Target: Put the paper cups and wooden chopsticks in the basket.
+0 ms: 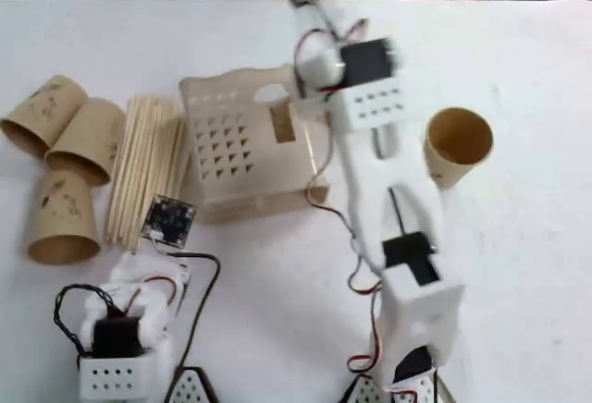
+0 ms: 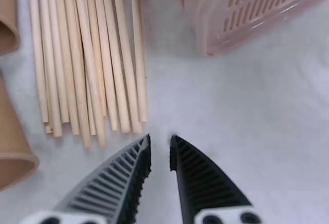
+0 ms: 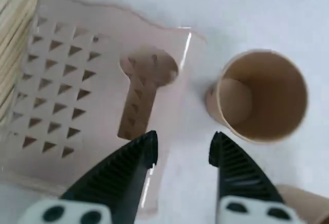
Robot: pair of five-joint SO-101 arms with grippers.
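Closest to the lens, the left pincer [image 2: 160,143] hangs low over the desk [image 1: 518,264]. Its jaws are barely parted and grasp nothing, and its tips sit just short of the near ends of the wooden chopsticks [image 2: 87,54].

Farthest left, three paper cups lie on their sides in a loose cluster: one at the far edge [image 1: 42,112], one touching it [image 1: 88,140], and one nearer the arms [image 1: 60,216]. Just beside them the chopsticks lie in a tight parallel bundle, with the basket [image 1: 254,201] next along. I can make out no cup or stick inside the basket.

The right pincer [image 3: 183,139] hovers above the basket's right-hand edge. It is released and empty, and its tips straddle the gap between the basket wall and the fourth cup [image 3: 262,95]. That cup stands upright on the desk close to the basket, with its mouth turned up towards the camera.

The task looks barely begun, and the step in hand seems to be the right arm's pick of this cup. For that the pincer would have to shift right and drop so that one jaw goes inside the rim and the other outside. It would then need to close gently, since the thin paper wall will likely buckle. The left pincer would need to spread wider before it could take any chopsticks.
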